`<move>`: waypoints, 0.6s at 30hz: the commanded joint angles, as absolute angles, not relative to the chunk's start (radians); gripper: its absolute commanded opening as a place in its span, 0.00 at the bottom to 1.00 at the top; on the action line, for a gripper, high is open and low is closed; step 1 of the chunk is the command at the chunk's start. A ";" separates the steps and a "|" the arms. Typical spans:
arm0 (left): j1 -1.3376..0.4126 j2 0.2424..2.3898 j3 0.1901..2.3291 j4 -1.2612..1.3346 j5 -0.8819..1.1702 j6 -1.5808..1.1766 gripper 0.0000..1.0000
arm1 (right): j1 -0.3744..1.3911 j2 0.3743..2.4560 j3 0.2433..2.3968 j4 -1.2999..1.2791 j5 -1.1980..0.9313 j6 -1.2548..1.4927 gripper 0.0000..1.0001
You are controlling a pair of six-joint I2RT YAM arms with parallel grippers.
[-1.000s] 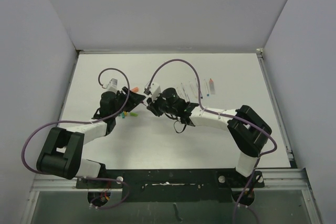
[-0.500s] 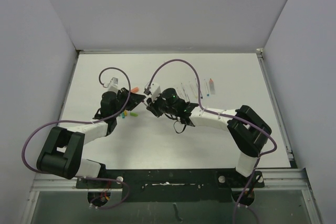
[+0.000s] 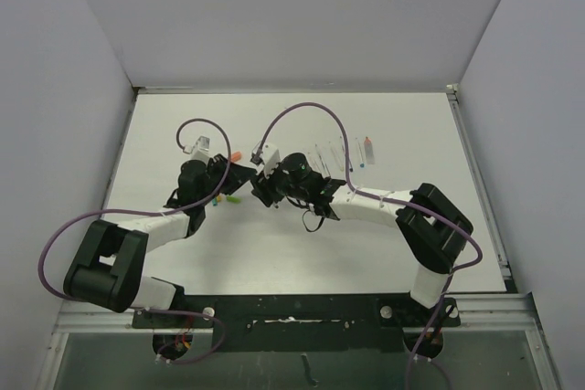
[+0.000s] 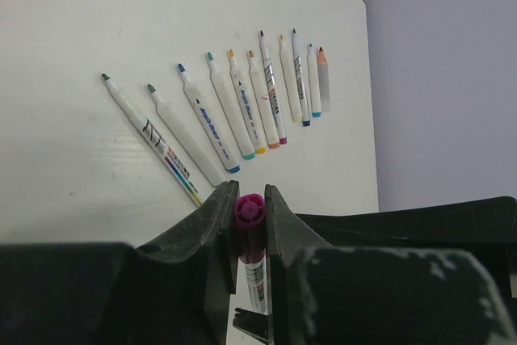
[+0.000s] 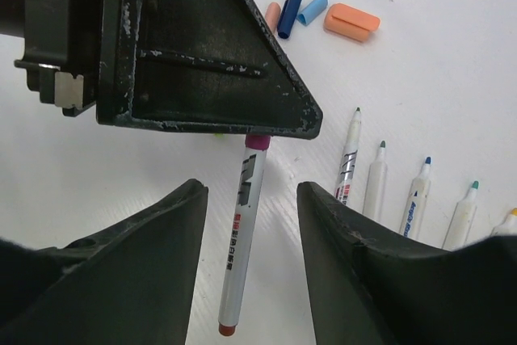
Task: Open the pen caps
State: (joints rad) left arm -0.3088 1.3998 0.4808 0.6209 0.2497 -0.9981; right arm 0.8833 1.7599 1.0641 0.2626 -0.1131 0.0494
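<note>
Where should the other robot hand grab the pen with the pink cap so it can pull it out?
Grab the long white barrel around its printed middle, not the pink cap: the left gripper is shut on that. The barrel sticks out straight and bare between the open fingers of the right gripper, so closing them from its two sides is probably best.

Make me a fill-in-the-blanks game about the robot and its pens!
1. The left end effector grips the pen by its magenta ___.
2. The right end effector stands ___ around that pen.
3. The fat loose cap on the table is coloured ___.
Missing words: cap; open; orange.
</note>
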 commanded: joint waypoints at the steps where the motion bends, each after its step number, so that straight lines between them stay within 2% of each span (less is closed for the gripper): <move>1: -0.330 1.353 0.516 0.643 0.242 -0.982 0.00 | 0.878 1.748 1.111 0.326 -0.113 0.045 0.47; 10: -0.341 1.343 0.523 0.640 0.231 -0.982 0.00 | 0.873 1.760 1.115 0.324 -0.119 0.052 0.28; 18: -0.342 1.332 0.529 0.633 0.226 -0.981 0.00 | 0.870 1.769 1.109 0.329 -0.125 0.062 0.25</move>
